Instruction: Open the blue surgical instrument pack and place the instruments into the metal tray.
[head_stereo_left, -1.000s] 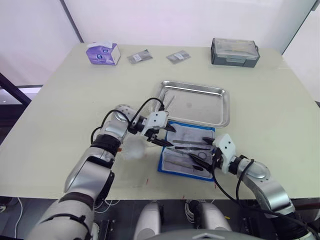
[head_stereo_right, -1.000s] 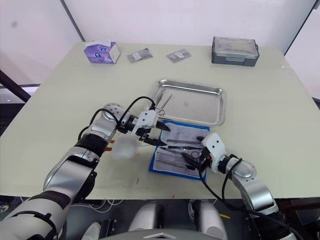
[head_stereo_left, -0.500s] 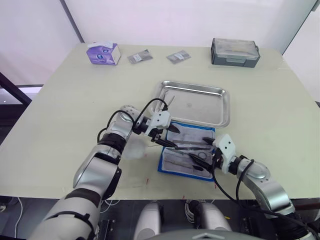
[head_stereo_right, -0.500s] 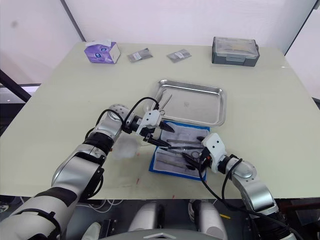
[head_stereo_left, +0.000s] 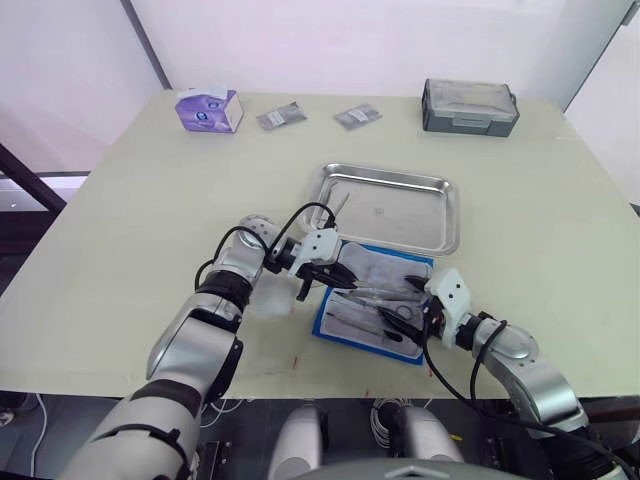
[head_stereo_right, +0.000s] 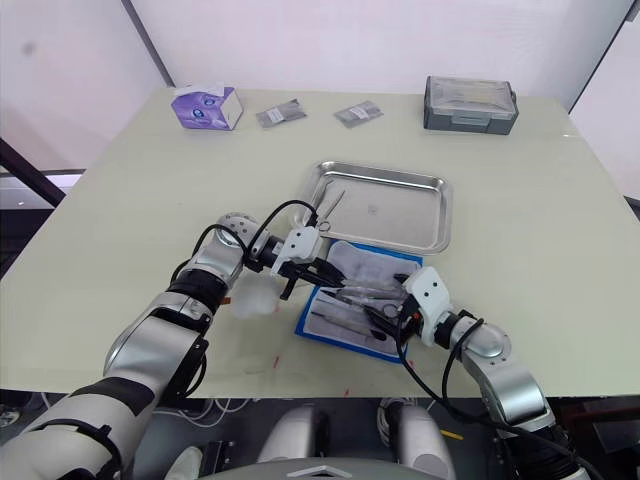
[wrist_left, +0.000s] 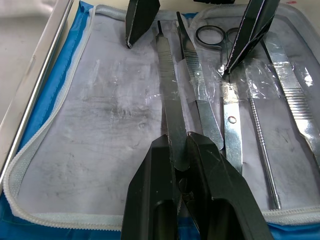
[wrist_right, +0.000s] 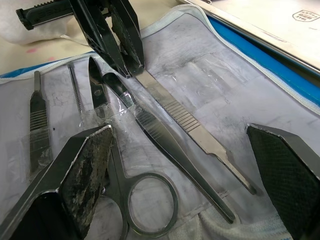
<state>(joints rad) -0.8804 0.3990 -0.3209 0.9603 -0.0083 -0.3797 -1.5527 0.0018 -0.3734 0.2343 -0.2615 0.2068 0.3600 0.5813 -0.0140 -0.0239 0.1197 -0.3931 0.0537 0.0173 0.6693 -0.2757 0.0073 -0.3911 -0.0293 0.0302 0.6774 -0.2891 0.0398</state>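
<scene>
The blue surgical instrument pack lies open near the table's front edge, its whitish lining up, just in front of the metal tray. Several instruments rest in the lining: scissors, a thin probe and ridged forceps. My left gripper is low over the pack's left half, shut on a flat metal scalpel handle. At the pack's right end my right gripper stands open over scissors and tweezers, holding nothing. One slim instrument lies at the tray's left end.
A purple tissue box, two small packets and a grey lidded box line the table's far side. A white crumpled wad lies left of the pack, under my left forearm.
My left gripper has dropped onto the pack's lining and closed on the flat scalpel handle. The right arm has held still.
</scene>
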